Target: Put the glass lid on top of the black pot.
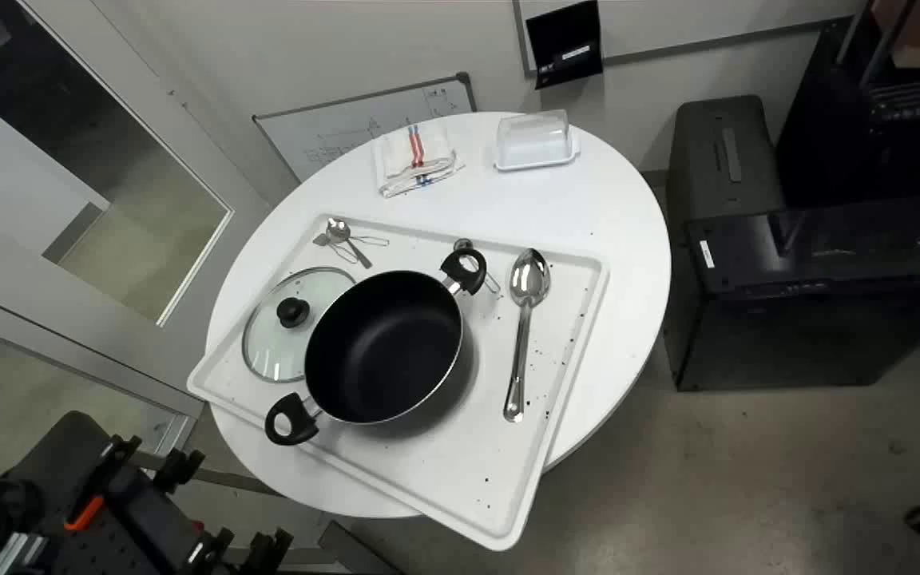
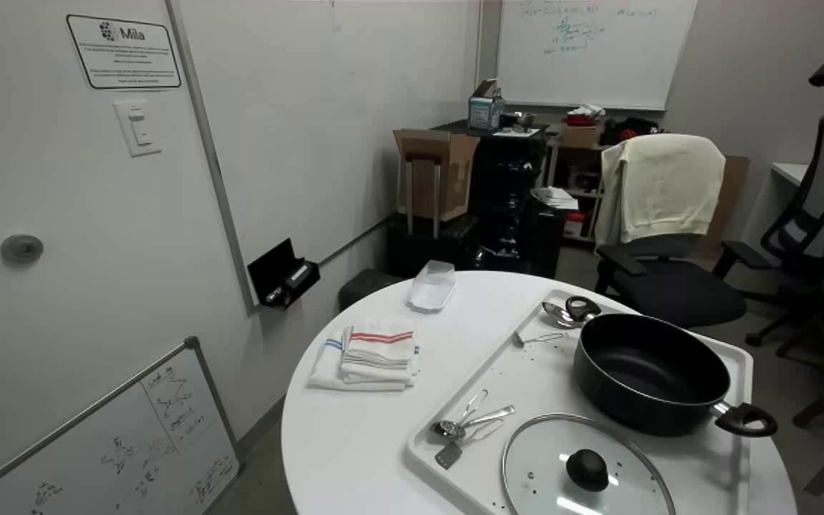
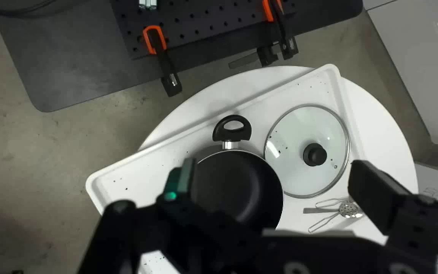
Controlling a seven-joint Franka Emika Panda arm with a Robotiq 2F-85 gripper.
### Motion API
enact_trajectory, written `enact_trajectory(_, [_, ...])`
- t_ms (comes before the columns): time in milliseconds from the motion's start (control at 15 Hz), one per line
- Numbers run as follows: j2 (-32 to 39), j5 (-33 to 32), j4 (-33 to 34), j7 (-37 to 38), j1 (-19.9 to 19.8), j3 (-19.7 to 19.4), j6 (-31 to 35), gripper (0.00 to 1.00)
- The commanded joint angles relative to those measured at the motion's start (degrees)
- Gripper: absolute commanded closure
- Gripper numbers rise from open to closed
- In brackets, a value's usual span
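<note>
Gripper (image 3: 275, 177) is hanging spread, holding nothing | glass lid (image 3: 297, 152) is lying beneath it on the tray (image 3: 143, 179), close beside the uncovered black pot (image 3: 242, 182) | picking, carrying, covering are apparently all remaining

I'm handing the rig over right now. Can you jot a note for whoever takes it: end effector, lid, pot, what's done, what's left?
End effector: open, holding nothing; seen only in the wrist view.
Glass lid: lying on the white tray, knob up, beside the pot; can't tell whether they touch.
Black pot: upright on the same tray, uncovered.
Done: no grasp or placement shows.
Left: grasp the lid, probably best by its knob, lift it, lower it onto the pot and release.
</note>
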Motion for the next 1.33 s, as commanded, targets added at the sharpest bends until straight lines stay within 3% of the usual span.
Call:
enact_trajectory(0, [0.3, 0.7, 0.1, -0.7, -1.4, 1.2, -0.2, 0.0])
enact_trajectory(667, [0.8, 0.7, 0.1, -0.5, -1.2, 1.5, 0.1, 0.0])
enact_trajectory(933, [4.5, 0.2, -0.2, 0.4, 0.5, 4.6, 3.2, 0.0])
enact_trajectory(1267, [10.8, -1.0, -2.3, 3.1, 3.5, 11.8, 15.0, 0.0])
